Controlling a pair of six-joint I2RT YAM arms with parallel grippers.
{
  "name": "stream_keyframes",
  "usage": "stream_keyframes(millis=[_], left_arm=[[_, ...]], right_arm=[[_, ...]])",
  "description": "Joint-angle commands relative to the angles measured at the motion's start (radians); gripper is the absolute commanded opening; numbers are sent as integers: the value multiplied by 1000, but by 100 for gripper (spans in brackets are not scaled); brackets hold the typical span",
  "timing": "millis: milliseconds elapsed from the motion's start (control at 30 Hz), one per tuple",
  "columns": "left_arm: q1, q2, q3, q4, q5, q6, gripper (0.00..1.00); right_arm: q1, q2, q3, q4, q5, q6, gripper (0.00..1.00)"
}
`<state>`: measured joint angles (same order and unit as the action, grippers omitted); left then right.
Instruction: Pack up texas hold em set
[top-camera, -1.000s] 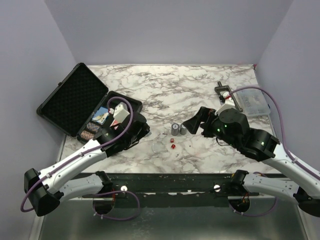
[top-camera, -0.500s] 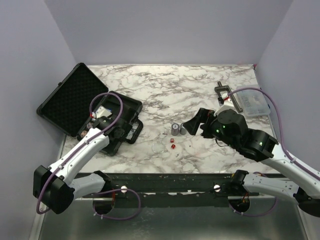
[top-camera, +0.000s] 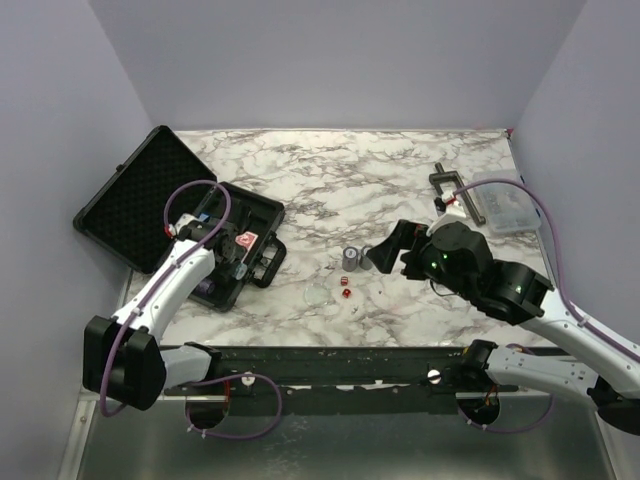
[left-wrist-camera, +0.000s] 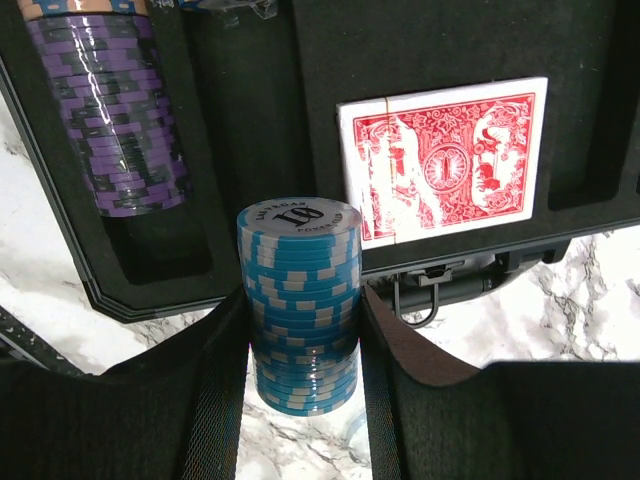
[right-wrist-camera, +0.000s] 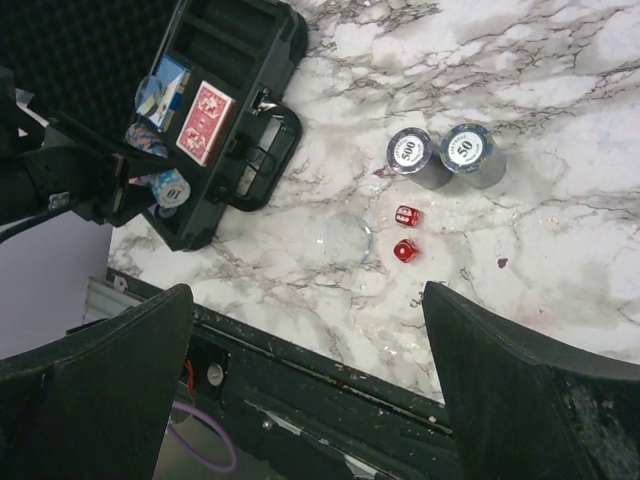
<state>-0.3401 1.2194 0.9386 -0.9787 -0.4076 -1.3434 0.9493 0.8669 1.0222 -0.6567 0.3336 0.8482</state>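
The black case (top-camera: 150, 200) lies open at the table's left, foam lid tipped back. Its tray (left-wrist-camera: 250, 100) holds a purple chip stack (left-wrist-camera: 105, 110) and a red card deck (left-wrist-camera: 440, 160). My left gripper (left-wrist-camera: 303, 320) is shut on a blue chip stack (left-wrist-camera: 300, 280), which hangs over the case's near edge beside the handle (left-wrist-camera: 430, 290). Two grey chip stacks (right-wrist-camera: 412, 155) (right-wrist-camera: 470, 152) and two red dice (right-wrist-camera: 407, 215) (right-wrist-camera: 404, 250) sit mid-table. My right gripper (right-wrist-camera: 310, 380) hovers open above them, a little to the right, holding nothing.
A clear round disc (right-wrist-camera: 347, 238) lies left of the dice. At the back right stand a clear plastic compartment box (top-camera: 505, 205) and a dark metal clamp (top-camera: 445, 185). The table's front edge and black rail (right-wrist-camera: 330, 350) run just below the dice.
My left arm has swung left and drawn back over the case's near end, carrying the blue chip stack. The right arm has barely moved.
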Motion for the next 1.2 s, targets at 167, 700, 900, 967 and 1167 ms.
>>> stream_keyframes(millis=[167, 700, 900, 967, 1167], left_arm=[[94, 23, 15, -2, 64, 6, 0], [202, 159, 89, -6, 44, 71, 0], [226, 185, 94, -16, 37, 82, 0], [232, 192, 95, -21, 28, 82, 0], [251, 210, 107, -28, 14, 90, 0]], right_arm=[[6, -33, -24, -27, 28, 26, 100], [7, -66, -30, -58, 54, 23, 100], [6, -68, -34, -59, 61, 19, 100], [6, -68, -34, -59, 61, 19, 100], [6, -61, -32, -55, 59, 14, 100]])
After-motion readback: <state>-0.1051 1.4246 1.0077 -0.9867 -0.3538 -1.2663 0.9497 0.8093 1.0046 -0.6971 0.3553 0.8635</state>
